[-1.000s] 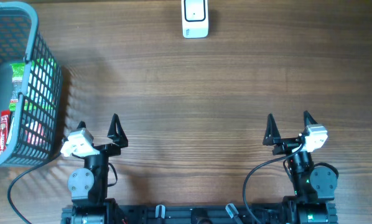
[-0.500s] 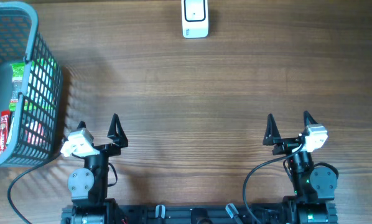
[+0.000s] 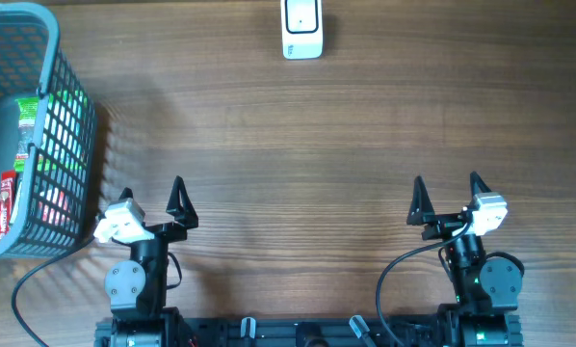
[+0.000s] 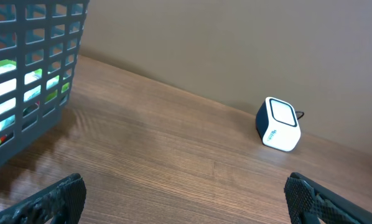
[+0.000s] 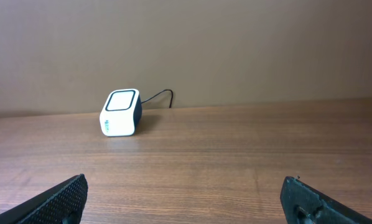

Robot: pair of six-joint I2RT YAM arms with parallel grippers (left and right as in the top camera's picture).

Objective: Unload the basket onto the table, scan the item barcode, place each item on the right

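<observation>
**Colours on the scanning desk**

The desk (image 3: 317, 145) is mid-brown wood with fine streaky grain. At the far left, a blue-grey basket (image 3: 71, 125) with an open grid pattern shows a bright green packet (image 3: 28, 111) and a red packet (image 3: 7, 202). The scanner (image 3: 301, 29) is white with dark sides. The left hand (image 3: 151, 188) and right hand (image 3: 446, 181) are black.

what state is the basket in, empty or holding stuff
Holding items. The basket at the table's left edge shows a green package and a red package inside, seen over its rim and through its mesh wall.
</observation>
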